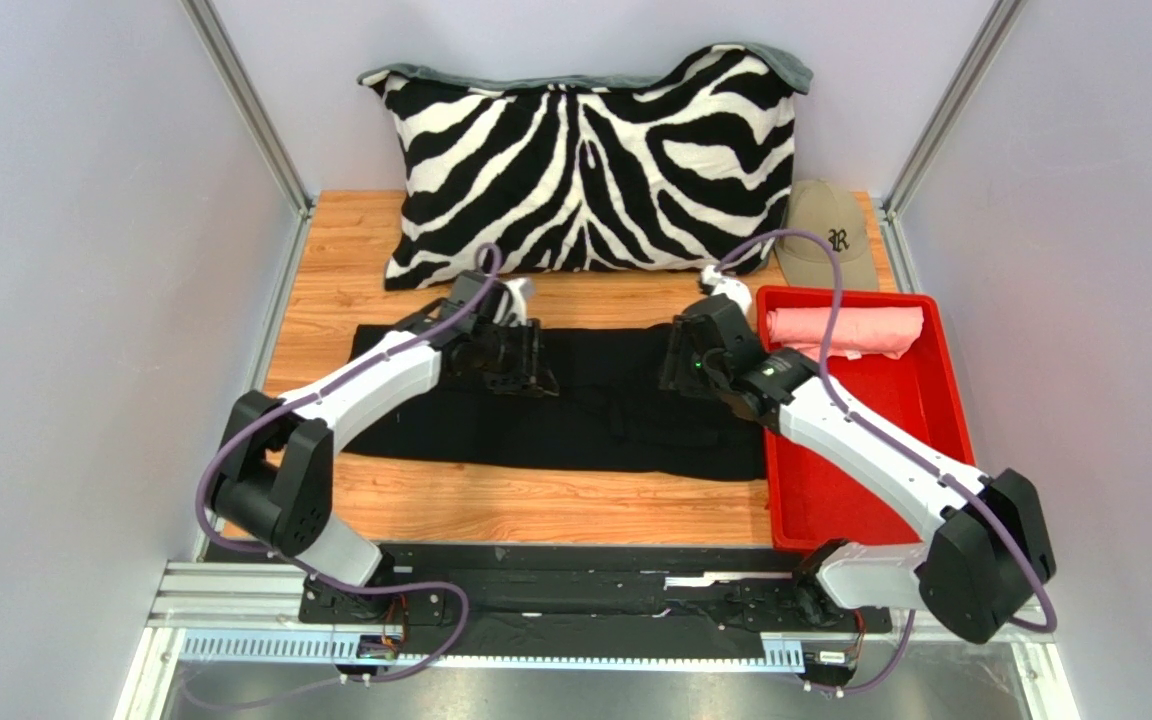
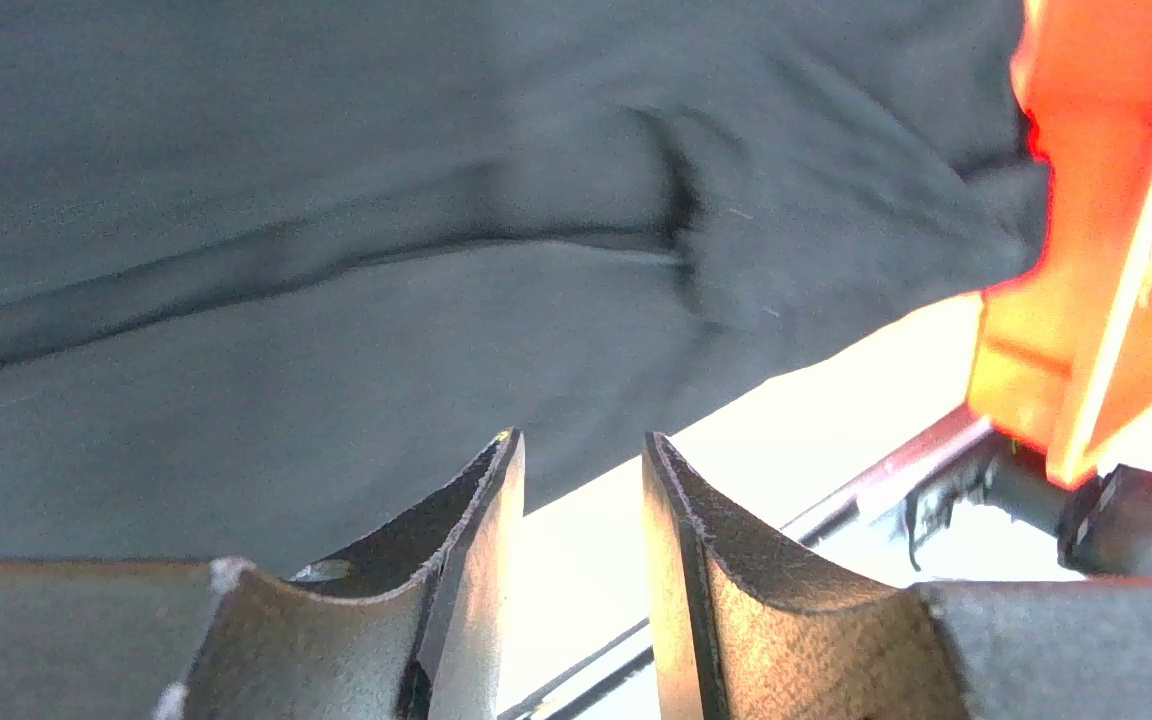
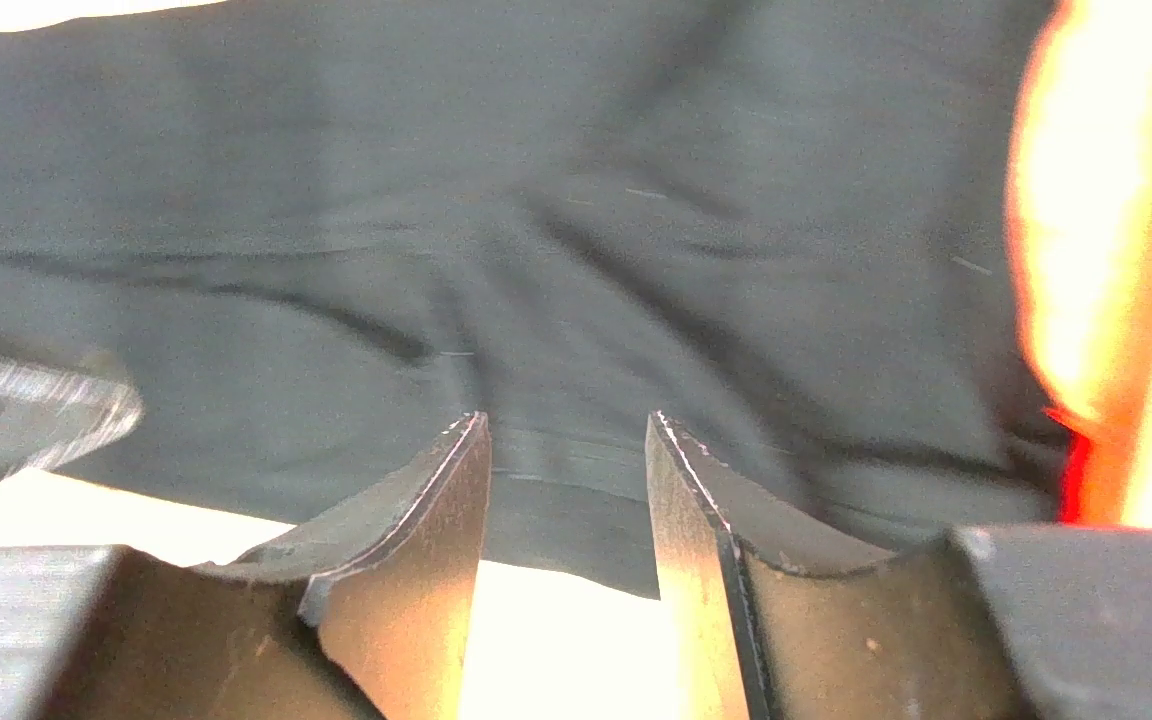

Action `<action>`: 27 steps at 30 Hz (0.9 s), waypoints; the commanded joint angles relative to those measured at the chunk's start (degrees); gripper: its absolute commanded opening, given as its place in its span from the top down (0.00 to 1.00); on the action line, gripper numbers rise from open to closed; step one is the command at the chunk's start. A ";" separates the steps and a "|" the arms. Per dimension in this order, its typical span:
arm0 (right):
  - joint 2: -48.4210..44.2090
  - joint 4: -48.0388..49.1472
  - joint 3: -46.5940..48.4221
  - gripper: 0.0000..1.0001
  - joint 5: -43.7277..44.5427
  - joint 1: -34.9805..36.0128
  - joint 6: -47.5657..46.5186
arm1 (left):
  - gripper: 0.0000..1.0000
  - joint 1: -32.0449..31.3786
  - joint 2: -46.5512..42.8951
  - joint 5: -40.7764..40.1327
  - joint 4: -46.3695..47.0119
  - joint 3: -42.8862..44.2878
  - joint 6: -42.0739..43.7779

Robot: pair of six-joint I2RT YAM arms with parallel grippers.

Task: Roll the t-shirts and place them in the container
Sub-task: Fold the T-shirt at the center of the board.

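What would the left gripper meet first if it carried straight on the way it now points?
Most likely the black t-shirt, spread just ahead of the left gripper; depth is unclear.

Two t-shirts are in view: one black t-shirt [image 1: 597,413] beneath both end effectors, and one salmon pink t-shirt [image 1: 845,330] just right of the right end effector [image 1: 684,368]. One red tray [image 1: 940,393] lies on that same side. Beyond the left end effector [image 1: 515,360] and its twin sit one zebra-striped pillow [image 1: 590,158] and one tan cap [image 1: 833,233]. Two end effectors, one tabletop [image 1: 334,255].
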 commanded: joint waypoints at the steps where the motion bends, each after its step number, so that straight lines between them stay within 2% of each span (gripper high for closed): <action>1: -2.98 -4.76 -5.28 0.53 1.78 -4.62 1.47 | 0.57 -5.57 3.43 1.97 3.15 3.61 0.81; 5: -5.00 -5.20 -8.63 0.53 1.24 -6.82 2.43 | 0.56 -9.87 6.34 3.11 4.90 4.41 0.02; 17: -8.87 -4.50 -14.79 0.47 -1.30 -8.41 4.98 | 0.50 -15.51 15.13 1.71 6.05 9.07 -1.65; 27: -7.29 -2.12 -16.19 0.55 -3.24 -8.50 5.51 | 0.49 -16.83 18.12 -2.87 4.73 10.56 -2.44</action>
